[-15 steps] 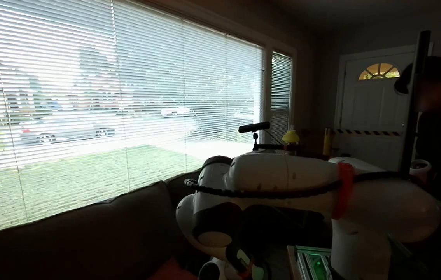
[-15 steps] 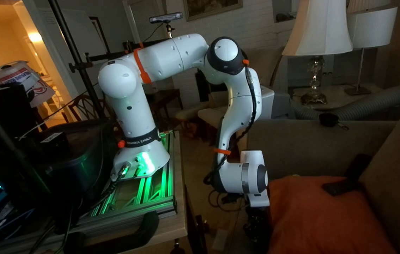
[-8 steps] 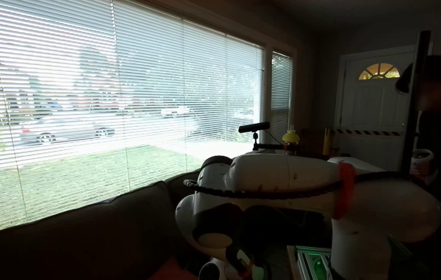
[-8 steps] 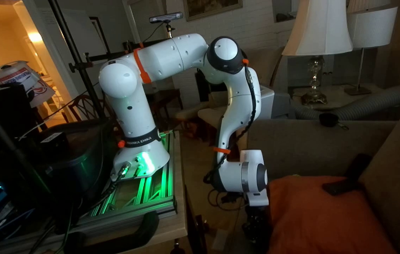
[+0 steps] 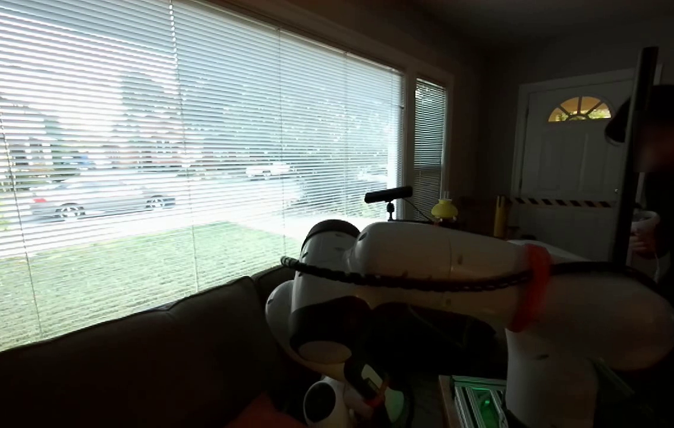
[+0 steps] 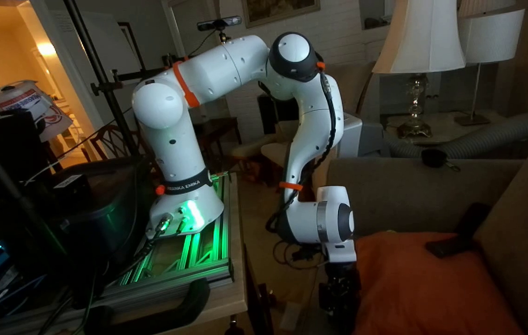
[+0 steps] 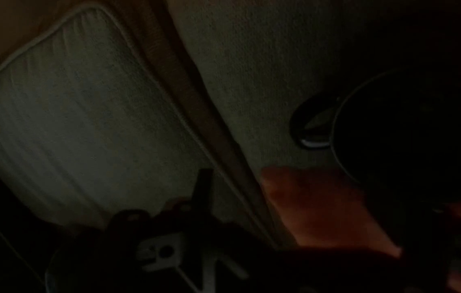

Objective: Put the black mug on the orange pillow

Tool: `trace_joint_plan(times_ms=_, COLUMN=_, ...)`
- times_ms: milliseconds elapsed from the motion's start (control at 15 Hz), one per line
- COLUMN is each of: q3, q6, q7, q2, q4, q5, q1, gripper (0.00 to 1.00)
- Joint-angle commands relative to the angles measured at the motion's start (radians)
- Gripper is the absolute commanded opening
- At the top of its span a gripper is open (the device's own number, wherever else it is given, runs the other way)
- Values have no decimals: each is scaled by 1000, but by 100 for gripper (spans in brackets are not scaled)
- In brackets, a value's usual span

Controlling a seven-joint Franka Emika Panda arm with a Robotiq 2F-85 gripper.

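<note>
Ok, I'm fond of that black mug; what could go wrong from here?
In the wrist view, the black mug overlaps the edge of the orange pillow; if resting on that edge, it might tip.
A finger of the open gripper seems to overlap the mug's outline, so lifting away could knock it.
That view is very dark, so contact may be misjudged.

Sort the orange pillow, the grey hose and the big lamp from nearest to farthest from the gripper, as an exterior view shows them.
1. Orange pillow: closest by, just to the right in the picture.
2. Grey hose: farther back, by the top of the sofa arm.
3. Big lamp: upper right, standing beyond the hose.
</note>
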Motion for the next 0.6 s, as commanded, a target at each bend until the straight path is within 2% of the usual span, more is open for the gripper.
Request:
trace_joint_plan(times_ms=0, q3=-23, q6=118, q7=-13, q2=-48, q4=-46, q5=-25, q1=-22, gripper=100)
trace_joint_plan(times_ms=133, q3=1, q6=149, q7=-31, q2=-68, q4=-54, q5=-46, q1=-68, gripper=100)
trace_joint_plan(times_ms=533, q3=52, q6=264, q7=-81, q2=-35, q4=-29, q5=-110, q1=-145, gripper=100)
